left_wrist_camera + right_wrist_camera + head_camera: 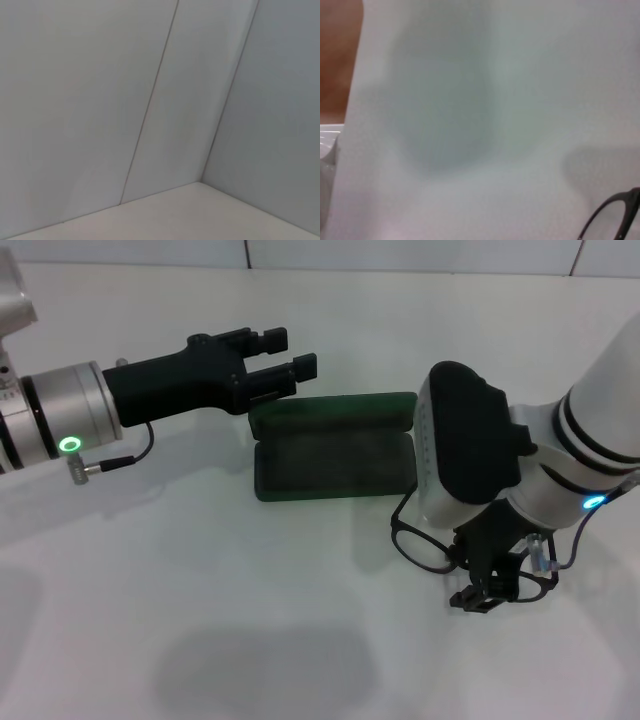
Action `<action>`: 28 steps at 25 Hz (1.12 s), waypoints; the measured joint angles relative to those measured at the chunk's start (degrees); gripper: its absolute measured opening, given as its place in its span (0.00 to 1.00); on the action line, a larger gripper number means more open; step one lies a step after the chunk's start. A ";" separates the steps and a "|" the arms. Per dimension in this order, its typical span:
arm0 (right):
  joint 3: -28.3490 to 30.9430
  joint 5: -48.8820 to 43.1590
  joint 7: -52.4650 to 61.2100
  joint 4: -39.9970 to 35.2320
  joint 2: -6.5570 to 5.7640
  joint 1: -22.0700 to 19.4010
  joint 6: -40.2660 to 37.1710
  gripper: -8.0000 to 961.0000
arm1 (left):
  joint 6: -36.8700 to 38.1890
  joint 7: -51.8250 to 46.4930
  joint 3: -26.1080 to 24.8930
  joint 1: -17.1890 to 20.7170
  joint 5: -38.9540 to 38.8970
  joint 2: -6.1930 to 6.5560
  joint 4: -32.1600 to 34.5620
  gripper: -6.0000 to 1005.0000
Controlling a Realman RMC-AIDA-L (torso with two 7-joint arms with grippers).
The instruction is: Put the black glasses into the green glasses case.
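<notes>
The green glasses case (335, 462) lies open in the middle of the white table, with its lid (333, 410) on the far side and the dark lining facing up. Nothing is in it. The black glasses (420, 545) lie on the table just in front of the case's right end. Both lenses show in part and the rest is hidden under my right gripper. My right gripper (488, 590) points down onto the hidden part of the glasses. A lens rim (607, 216) shows in the right wrist view. My left gripper (295, 352) is open and empty, hovering above the far left end of the lid.
The white table (200, 620) spreads out in front of and to the left of the case. A white panelled wall (150, 100) stands at the far edge. My right forearm (470, 440) hangs over the case's right end.
</notes>
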 joint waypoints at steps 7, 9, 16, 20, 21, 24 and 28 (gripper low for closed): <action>-0.48 -0.30 0.21 -0.02 0.00 -0.51 1.49 0.49 | -0.05 0.47 0.00 0.08 0.14 -0.19 0.02 0.64; -0.49 -0.30 0.07 -0.03 0.00 -0.66 1.72 0.46 | -0.06 0.63 0.00 0.08 0.20 -0.23 0.02 0.64; -0.47 -0.31 -0.18 -0.12 -0.12 -0.67 1.82 0.25 | -0.03 1.13 0.00 0.06 0.21 -0.23 0.02 0.64; 4.24 -0.31 -1.15 -2.19 -0.49 -1.32 -0.96 0.14 | 0.29 1.14 0.00 0.06 0.08 -0.21 0.02 0.64; 6.72 -0.30 -1.85 -3.31 -0.54 -1.83 -2.29 0.14 | 0.35 1.14 0.00 0.10 0.01 -0.20 0.02 0.64; 16.18 0.33 -5.47 -8.29 -0.60 -4.88 -6.46 0.12 | 1.67 1.14 0.00 0.34 -0.27 -0.17 0.08 0.64; 26.89 6.49 -14.11 -11.59 -0.36 -10.74 -7.00 0.12 | 10.14 1.11 0.00 2.73 -5.06 0.21 0.13 0.64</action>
